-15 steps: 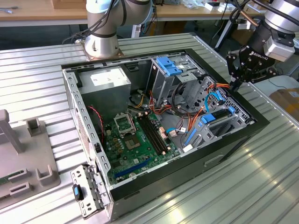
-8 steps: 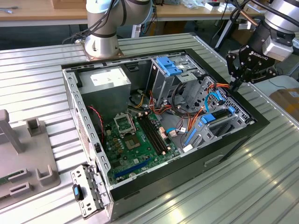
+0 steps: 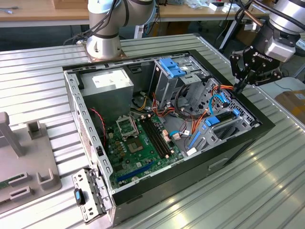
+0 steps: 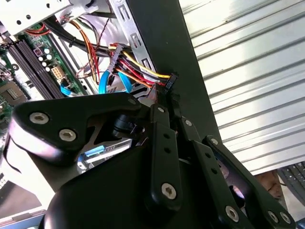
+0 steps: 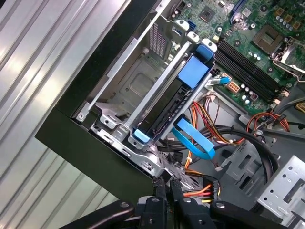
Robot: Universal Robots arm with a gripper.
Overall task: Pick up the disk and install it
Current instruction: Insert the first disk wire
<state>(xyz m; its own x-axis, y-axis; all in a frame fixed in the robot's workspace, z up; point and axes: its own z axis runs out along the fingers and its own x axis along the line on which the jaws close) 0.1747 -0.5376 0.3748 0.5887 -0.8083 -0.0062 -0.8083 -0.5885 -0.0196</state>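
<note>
Disk (image 5: 165, 108) inside drive bay (image 5: 136, 83)

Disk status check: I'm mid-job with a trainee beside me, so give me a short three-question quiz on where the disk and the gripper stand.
1. True or false: the gripper is holding the disk.
2. Where is the disk? A) on the table outside the case; B) in the metal drive cage inside the computer case; C) on top of the power supply.
3. In the second wrist view, what sits right at the tip of the shut gripper?
Key: 1 false; 2 B; 3 a black connector with coloured wires.
</note>
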